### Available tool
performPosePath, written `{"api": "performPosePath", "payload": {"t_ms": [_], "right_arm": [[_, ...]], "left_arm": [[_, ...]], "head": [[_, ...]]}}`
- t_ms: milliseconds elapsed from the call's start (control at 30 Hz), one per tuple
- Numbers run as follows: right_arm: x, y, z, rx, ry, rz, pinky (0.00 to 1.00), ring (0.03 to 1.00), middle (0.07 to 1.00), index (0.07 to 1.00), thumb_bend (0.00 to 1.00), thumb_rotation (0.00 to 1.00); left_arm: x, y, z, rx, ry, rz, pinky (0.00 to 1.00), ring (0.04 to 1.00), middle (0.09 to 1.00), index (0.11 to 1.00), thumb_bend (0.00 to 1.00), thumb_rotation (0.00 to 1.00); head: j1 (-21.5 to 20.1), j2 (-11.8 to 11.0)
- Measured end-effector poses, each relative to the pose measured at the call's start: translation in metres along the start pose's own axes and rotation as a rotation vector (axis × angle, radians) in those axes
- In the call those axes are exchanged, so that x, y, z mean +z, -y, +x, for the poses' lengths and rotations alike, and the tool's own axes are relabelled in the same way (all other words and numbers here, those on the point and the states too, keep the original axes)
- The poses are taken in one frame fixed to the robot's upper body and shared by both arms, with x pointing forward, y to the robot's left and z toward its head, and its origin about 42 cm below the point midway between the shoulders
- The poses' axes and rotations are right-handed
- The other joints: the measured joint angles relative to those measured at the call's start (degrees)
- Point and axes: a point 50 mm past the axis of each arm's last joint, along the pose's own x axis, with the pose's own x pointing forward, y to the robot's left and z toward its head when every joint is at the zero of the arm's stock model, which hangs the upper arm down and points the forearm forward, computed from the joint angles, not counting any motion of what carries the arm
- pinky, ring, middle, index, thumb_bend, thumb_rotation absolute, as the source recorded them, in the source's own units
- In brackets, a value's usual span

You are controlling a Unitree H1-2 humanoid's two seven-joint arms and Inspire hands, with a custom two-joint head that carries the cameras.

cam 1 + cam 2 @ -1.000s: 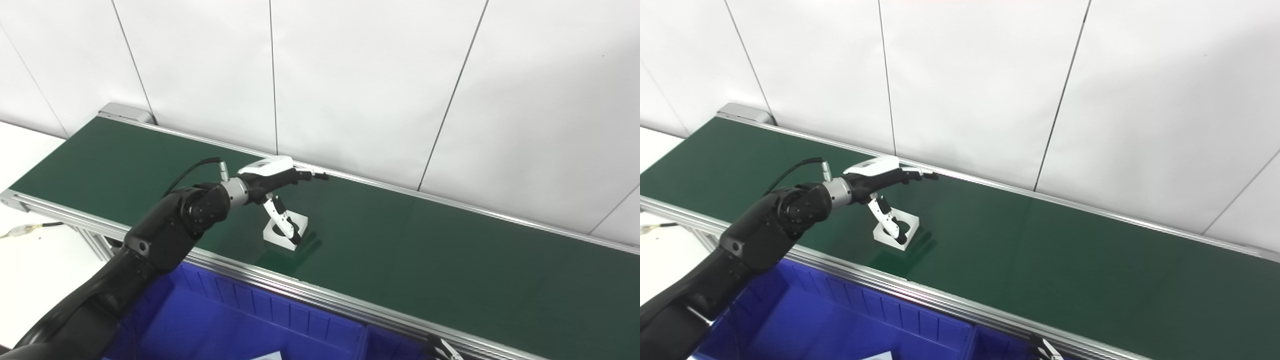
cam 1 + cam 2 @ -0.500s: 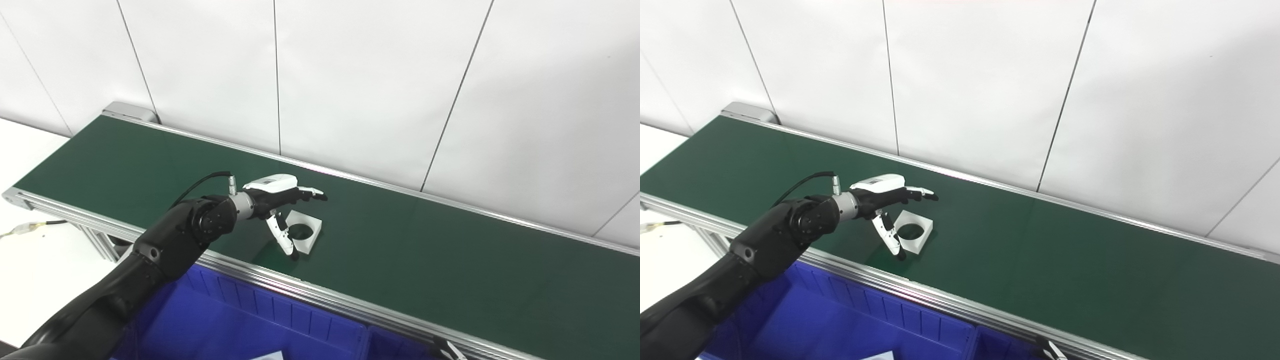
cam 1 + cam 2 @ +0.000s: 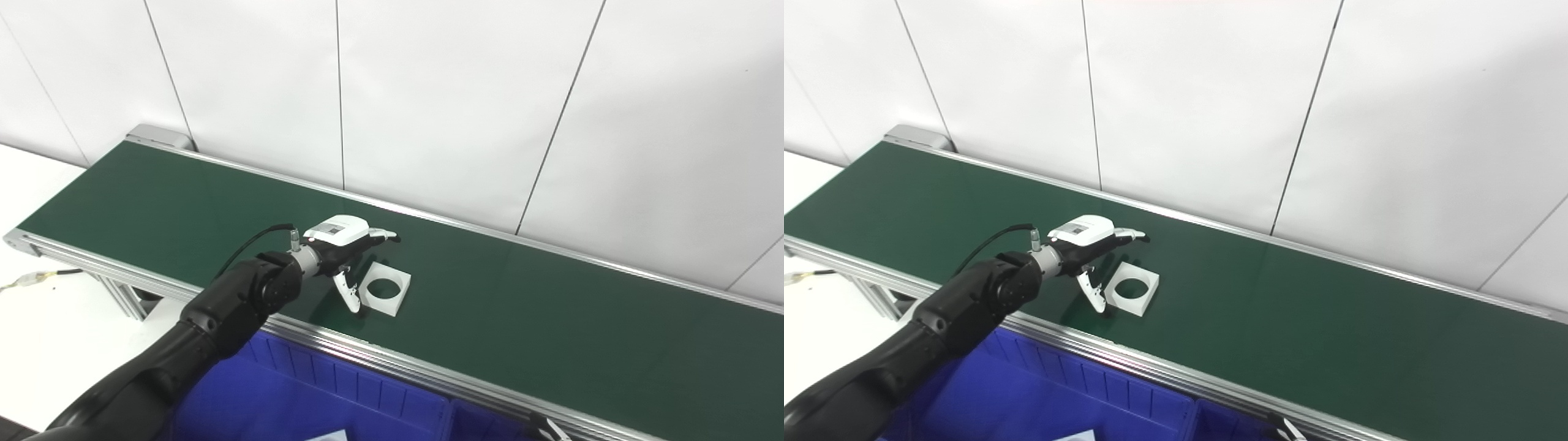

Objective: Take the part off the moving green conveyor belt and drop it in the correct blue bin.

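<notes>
A white square part with a round hole (image 3: 384,288) lies flat on the green conveyor belt (image 3: 551,331), near its front rail. My left hand (image 3: 346,245) is open just left of the part, low over the belt, fingers pointing right past the part's far corner. Its thumb (image 3: 349,297) points down at the part's left edge; I cannot tell if it touches. The hand holds nothing. The part also shows in the right eye view (image 3: 1132,288). Only a sliver of my right hand (image 3: 545,429) shows at the bottom edge.
A blue bin (image 3: 343,398) sits below the belt's front rail (image 3: 429,373), with a divider wall (image 3: 446,419) and a second compartment to its right. A white item (image 3: 324,436) lies in the bin. A white panelled wall stands behind the belt.
The part has travelled right along the belt, out from under my left thumb to just right of it. The left hand has dropped lower and stayed open.
</notes>
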Motion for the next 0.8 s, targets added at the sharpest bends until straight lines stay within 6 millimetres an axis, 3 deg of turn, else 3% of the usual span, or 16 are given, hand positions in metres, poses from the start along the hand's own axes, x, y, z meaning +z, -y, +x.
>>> {"api": "performPosePath", "payload": {"t_ms": [267, 433, 633, 700, 733, 800], "right_arm": [[0.002, 0.0, 0.0, -0.008, 0.007, 0.0, 0.68, 0.756, 0.806, 0.875, 0.89, 0.2], [0.005, 0.0, -0.003, -0.021, 0.009, 0.0, 0.68, 0.754, 0.806, 0.88, 0.89, 0.23], [0.006, -0.002, -0.005, -0.041, 0.006, -0.001, 0.68, 0.752, 0.807, 0.878, 0.89, 0.24], [0.007, -0.003, -0.006, -0.04, 0.008, -0.008, 0.67, 0.745, 0.802, 0.878, 0.88, 0.24], [0.008, -0.003, -0.005, -0.039, 0.011, -0.011, 0.67, 0.744, 0.8, 0.876, 0.88, 0.24], [0.01, -0.003, -0.004, -0.043, 0.018, -0.011, 0.67, 0.744, 0.801, 0.876, 0.88, 0.24]], "left_arm": [[0.023, 0.015, 0.013, 0.039, 0.03, -0.117, 0.84, 0.881, 0.903, 0.903, 0.81, 0.23], [0.038, 0.022, 0.02, 0.024, 0.057, -0.173, 0.84, 0.882, 0.902, 0.899, 0.81, 0.23], [0.042, 0.024, 0.022, -0.022, 0.076, -0.224, 0.88, 0.903, 0.919, 0.906, 0.87, 0.27], [0.042, 0.025, 0.022, -0.047, 0.082, -0.237, 0.85, 0.883, 0.894, 0.869, 0.82, 0.2], [0.043, 0.024, 0.023, -0.05, 0.085, -0.235, 0.82, 0.858, 0.857, 0.812, 0.75, 0.08], [0.046, 0.019, 0.026, -0.054, 0.094, -0.215, 0.79, 0.83, 0.821, 0.764, 0.72, 0.03]], "head": [[-0.53, 0.35], [-0.88, 0.79], [-1.05, 1.14], [-1.05, 1.4], [-1.05, 1.58], [-1.05, 1.58]]}}
